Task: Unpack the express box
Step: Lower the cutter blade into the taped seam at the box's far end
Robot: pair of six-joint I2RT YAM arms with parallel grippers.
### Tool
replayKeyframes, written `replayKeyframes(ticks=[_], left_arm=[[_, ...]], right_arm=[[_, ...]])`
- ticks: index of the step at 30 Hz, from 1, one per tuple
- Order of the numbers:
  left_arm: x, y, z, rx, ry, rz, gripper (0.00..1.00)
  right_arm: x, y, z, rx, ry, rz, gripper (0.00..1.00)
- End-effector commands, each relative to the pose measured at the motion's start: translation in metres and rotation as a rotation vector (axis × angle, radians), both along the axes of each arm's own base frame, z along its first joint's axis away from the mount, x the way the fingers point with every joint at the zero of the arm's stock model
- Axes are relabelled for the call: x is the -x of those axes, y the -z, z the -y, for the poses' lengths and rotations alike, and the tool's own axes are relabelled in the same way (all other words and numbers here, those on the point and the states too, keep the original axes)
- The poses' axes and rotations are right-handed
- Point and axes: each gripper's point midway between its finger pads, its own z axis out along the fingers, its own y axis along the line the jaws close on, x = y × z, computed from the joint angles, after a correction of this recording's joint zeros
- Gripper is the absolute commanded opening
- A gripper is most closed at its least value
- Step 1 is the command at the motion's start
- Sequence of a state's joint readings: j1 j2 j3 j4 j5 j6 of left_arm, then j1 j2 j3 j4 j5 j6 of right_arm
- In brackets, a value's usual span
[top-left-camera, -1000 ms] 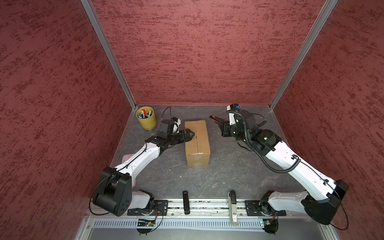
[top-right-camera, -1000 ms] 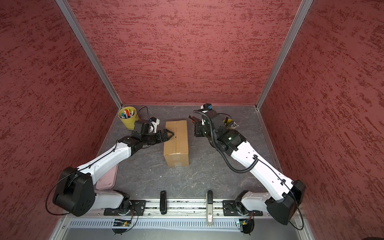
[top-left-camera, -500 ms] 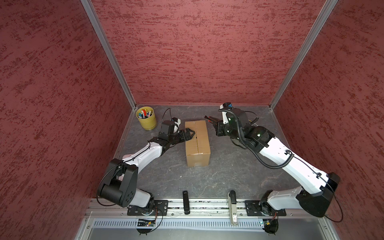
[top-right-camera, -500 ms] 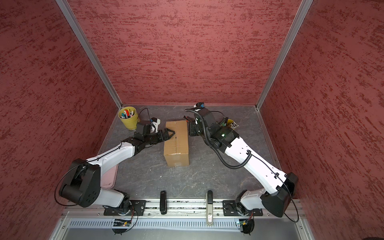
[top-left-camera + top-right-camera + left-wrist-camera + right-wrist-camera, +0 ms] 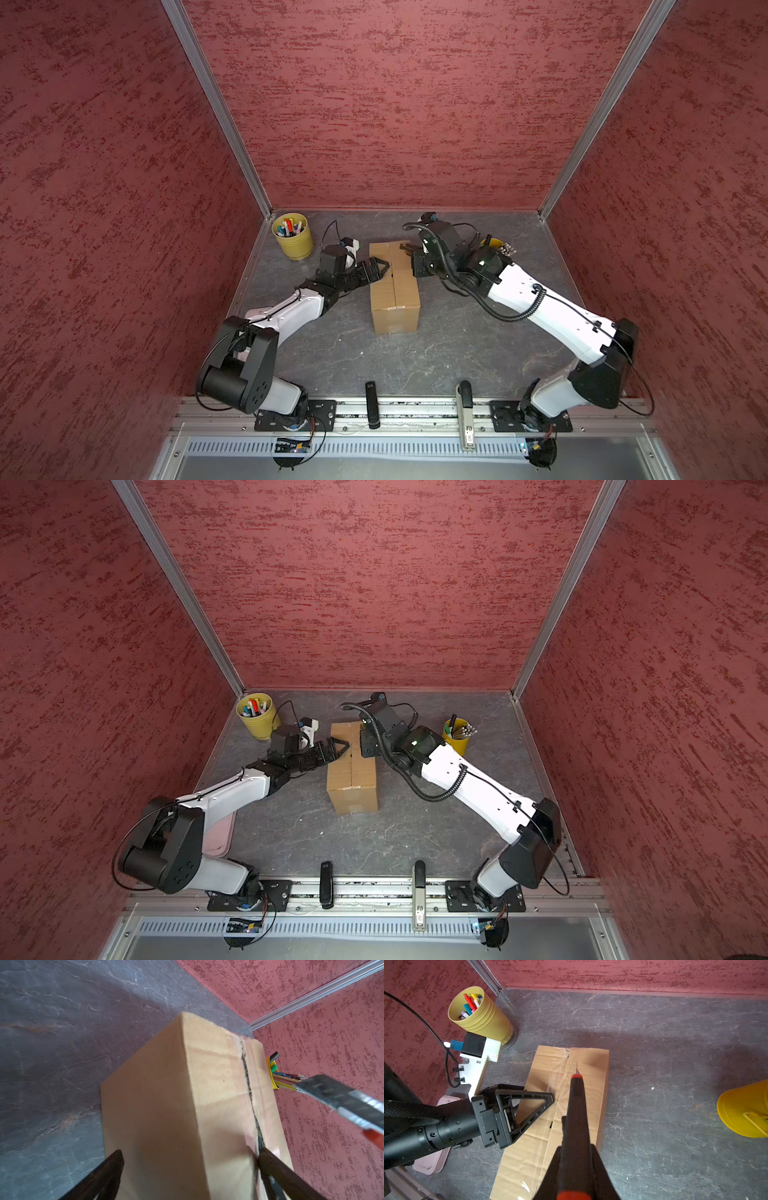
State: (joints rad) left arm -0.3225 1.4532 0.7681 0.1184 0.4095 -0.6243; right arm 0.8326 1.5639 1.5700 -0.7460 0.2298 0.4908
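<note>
The express box [image 5: 394,291] [image 5: 352,773], a brown carton with its top flaps lying flat, stands mid-table. My left gripper [image 5: 377,269] [image 5: 337,748] [image 5: 190,1153] is open astride the box's left top edge. One finger lies on top by the centre seam [image 5: 250,1093] and the other hangs down the left side. My right gripper [image 5: 415,262] [image 5: 576,1147] is shut on a black utility knife [image 5: 576,1109] with red trim. Its blade tip [image 5: 576,1066] points at the seam near the box's far end. In the left wrist view the knife blade [image 5: 332,1095] hovers above the box [image 5: 176,1105].
A yellow cup of markers [image 5: 293,241] [image 5: 477,1014] stands at the back left. A yellow cup of pencils [image 5: 457,735] [image 5: 745,1109] stands behind my right arm. A pink tray [image 5: 220,837] lies under my left arm. Two tools [image 5: 371,401] [image 5: 465,409] rest on the front rail.
My right gripper has carried the knife leftwards from beside the box to over its far end. My left gripper has stayed at the box's left edge while its arm shifted.
</note>
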Motion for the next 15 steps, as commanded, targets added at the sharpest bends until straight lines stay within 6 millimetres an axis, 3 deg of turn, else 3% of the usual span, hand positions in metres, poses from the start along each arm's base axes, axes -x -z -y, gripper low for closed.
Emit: replayKeyframes(ticks=[1, 15], left_arm=[[0.006, 0.022, -0.009, -0.016, -0.027, -0.062, 1.00], [0.011, 0.026, -0.008, 0.024, -0.040, -0.076, 1.00]], right_arm=[[-0.003, -0.019, -0.004, -0.012, 0.035, 0.036, 0.00], [-0.016, -0.012, -0.032, 0.120, 0.002, 0.063, 0.00]])
